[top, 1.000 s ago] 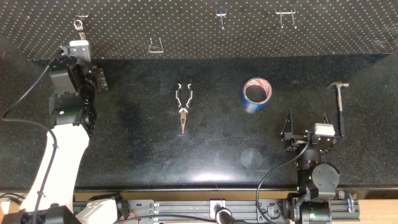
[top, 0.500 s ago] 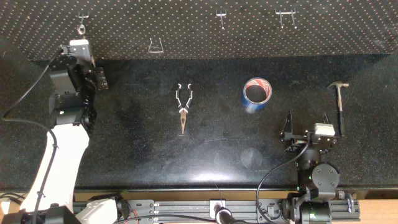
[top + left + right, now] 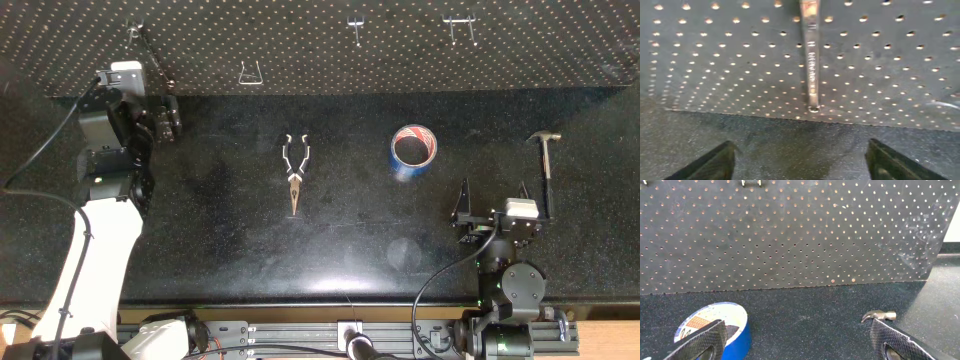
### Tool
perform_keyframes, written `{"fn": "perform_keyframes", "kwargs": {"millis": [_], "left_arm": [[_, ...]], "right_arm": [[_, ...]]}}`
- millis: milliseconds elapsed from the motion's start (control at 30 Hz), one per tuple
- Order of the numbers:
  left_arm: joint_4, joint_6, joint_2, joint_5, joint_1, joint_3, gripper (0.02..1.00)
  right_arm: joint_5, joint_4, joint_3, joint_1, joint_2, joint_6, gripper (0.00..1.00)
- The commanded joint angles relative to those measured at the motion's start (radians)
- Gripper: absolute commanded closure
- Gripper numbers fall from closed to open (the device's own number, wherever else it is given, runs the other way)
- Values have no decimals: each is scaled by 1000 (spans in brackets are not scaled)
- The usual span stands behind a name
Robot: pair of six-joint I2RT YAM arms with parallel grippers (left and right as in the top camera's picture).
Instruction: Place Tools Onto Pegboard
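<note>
The left gripper (image 3: 800, 145), spread wide and empty, faced a slim metal wrench (image 3: 810, 55) hanging on the black perforated pegboard (image 3: 715, 60); the right gripper (image 3: 797, 327) likewise gaped empty.

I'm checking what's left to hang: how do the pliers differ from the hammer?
The pliers lie in the middle, nose pointing away from the pegboard; the hammer lies at the right, head toward it. The pliers have two splayed handles, the hammer one straight one. Both lie flat on the table, unhung and ungripped.
</note>
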Motion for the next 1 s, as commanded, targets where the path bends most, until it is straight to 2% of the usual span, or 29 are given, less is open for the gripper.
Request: {"fn": "perform_keyframes", "kwargs": {"millis": [33, 100, 167, 300, 367, 433, 567, 733, 767, 1000], "left_arm": [[-97, -47, -55, 135, 2, 26, 82], [-160, -82, -92, 135, 2, 26, 23], [-241, -131, -129, 135, 2, 26, 23], [-536, -264, -246, 149, 2, 26, 23], [-651, -274, -311, 227, 2, 26, 23], [-750, -369, -388, 297, 2, 26, 25], [-913, -390, -466, 371, -12, 26, 23], [-1080, -387, -404, 336, -121, 26, 23], [-1076, -387, -367, 332, -187, 27, 23], [-1072, -454, -84, 92, -571, 205, 23]], "right_arm": [[-10, -2, -6, -5, -7, -18, 62], [-10, -2, -6, -5, -7, -18, 62], [-10, -2, -6, -5, -7, -18, 62], [-10, -2, -6, -5, -7, -18, 62], [-10, -2, -6, -5, -7, -18, 62], [-10, -2, -6, -5, -7, -18, 66], [-10, -2, -6, -5, -7, -18, 64], [-10, -2, -6, -5, -7, -18, 62], [-10, -2, -6, -5, -7, -17, 62], [-10, -2, -6, -5, -7, -18, 64]]}}
